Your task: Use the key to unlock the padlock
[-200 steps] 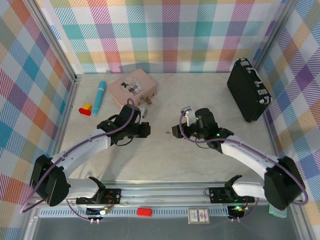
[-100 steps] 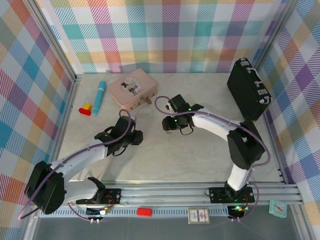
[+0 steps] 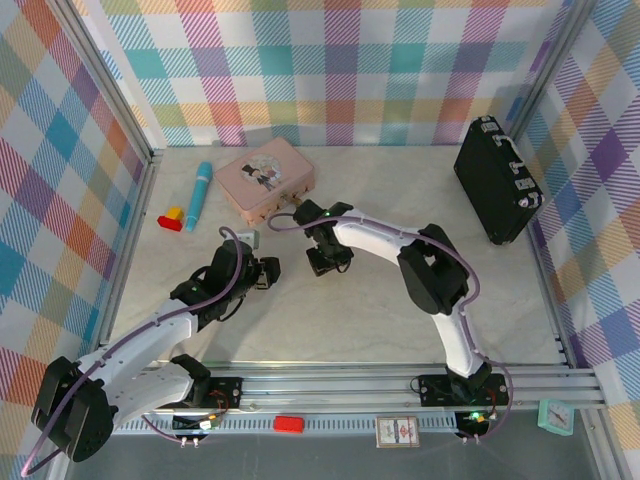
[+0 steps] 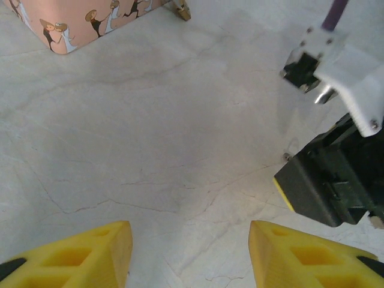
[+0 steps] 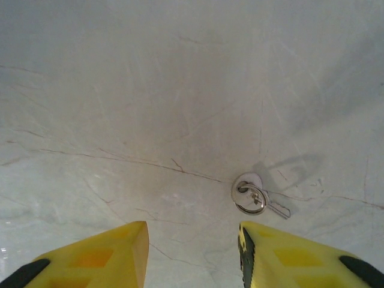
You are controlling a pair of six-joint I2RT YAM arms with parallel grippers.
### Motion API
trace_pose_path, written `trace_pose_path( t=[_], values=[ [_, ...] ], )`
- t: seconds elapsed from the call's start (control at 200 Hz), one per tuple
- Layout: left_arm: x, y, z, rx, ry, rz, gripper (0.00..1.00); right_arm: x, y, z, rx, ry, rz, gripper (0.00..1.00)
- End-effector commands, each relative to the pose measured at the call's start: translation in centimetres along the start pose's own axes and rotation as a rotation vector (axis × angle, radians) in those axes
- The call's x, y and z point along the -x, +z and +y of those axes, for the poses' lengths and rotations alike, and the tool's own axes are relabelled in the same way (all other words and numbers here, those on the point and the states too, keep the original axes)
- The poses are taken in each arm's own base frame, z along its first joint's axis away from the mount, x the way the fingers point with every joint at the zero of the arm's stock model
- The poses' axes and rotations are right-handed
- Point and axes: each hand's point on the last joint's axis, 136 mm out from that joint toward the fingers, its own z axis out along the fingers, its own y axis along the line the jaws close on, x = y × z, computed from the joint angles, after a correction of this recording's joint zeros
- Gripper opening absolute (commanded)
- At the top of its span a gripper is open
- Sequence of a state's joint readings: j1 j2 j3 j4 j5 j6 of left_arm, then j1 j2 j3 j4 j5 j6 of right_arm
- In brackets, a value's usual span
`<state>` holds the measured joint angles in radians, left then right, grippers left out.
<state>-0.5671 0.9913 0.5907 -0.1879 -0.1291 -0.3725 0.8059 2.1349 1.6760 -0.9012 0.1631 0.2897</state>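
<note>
The key [image 5: 258,195], small and silvery on a ring, lies flat on the marble just ahead of my right gripper's right fingertip. My right gripper [image 5: 193,240] is open above the table with nothing between its yellow fingers; from above it [image 3: 325,262] hangs mid-table and covers the key. The brass padlock [image 4: 182,8] lies next to the corner of the pink tin [image 4: 78,21], also seen from above as the padlock [image 3: 297,201] beside the tin [image 3: 265,178]. My left gripper [image 4: 191,240] is open and empty over bare marble, left of the right gripper's black body [image 4: 327,186].
A black case [image 3: 497,180] stands at the far right. A blue tube [image 3: 198,195] and red and yellow blocks [image 3: 172,218] lie at the far left near the wall. Plaid walls close in three sides.
My left gripper has opened and shifted a little to the left. The right arm has swung left across the table to above the key, its jaws narrowing a little.
</note>
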Motion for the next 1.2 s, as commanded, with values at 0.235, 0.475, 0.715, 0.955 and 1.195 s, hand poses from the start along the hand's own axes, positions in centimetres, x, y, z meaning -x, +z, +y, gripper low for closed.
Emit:
trace_pose_path(
  t=[0.235, 0.475, 0.715, 0.955, 1.195],
  values=[
    [0.2, -0.1, -0.1, -0.021, -0.002, -0.017, 0.56, -0.5, 0.9, -1.9, -0.14, -0.035, 0.072, 0.42],
    [0.2, 0.0, -0.1, -0.019, -0.002, -0.017, 0.57, -0.2, 2.2, -2.1, -0.165, -0.041, 0.08, 0.38],
    [0.3, -0.1, 0.2, -0.007, -0.001, -0.029, 0.58, -0.3, 3.1, -2.3, -0.185, -0.043, 0.091, 0.26],
    [0.3, 0.0, 0.3, 0.003, 0.0, -0.031, 0.6, 0.4, 1.7, -2.5, -0.184, -0.04, 0.034, 0.17],
    [0.2, 0.2, 0.4, 0.01, 0.004, -0.026, 0.61, 1.1, 0.3, -2.3, -0.165, -0.035, -0.038, 0.07]
  ],
)
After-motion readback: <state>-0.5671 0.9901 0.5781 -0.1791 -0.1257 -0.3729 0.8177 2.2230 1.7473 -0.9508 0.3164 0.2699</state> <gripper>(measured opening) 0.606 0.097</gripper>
